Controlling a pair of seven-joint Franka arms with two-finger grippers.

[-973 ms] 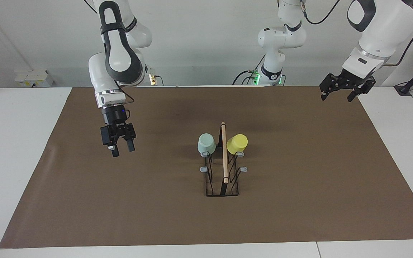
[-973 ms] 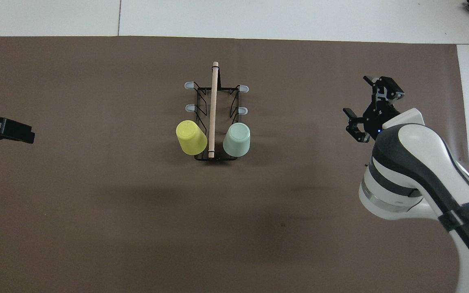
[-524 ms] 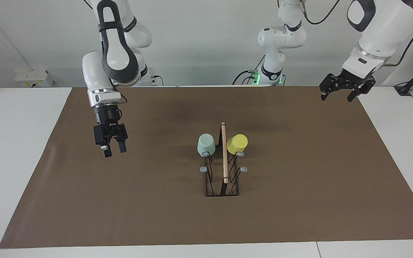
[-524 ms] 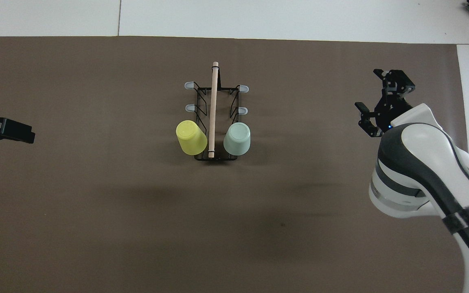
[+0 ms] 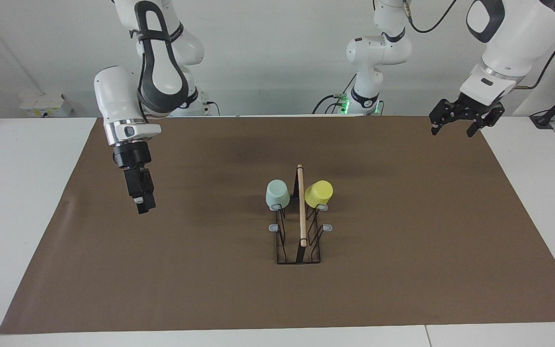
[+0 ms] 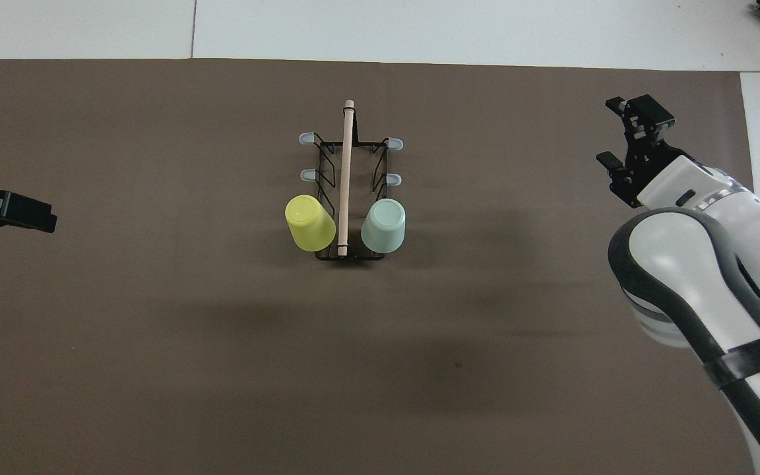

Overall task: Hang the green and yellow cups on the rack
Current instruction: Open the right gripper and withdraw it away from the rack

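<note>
1. Your right gripper [image 5: 142, 205] hangs empty over the brown mat [image 5: 403, 270] at the right arm's end of the table, jaws wide apart; it has drawn away from the rack and turned edge-on over the last second.
2. Your left gripper [image 5: 452, 126] waits, also open and empty, above the mat's edge at the left arm's end.
3. At mid-table stands the narrow black wire rack with its light wooden top rod [image 5: 301, 212].
4. Pale mint green plastic cup [image 5: 277, 193] and bright yellow plastic cup [image 5: 318, 193] hang upside down on its pegs nearest the robots, either side of the rod, unmoved.
5. Judging by that retreat, both cups are hung and the task looks finished.
</note>
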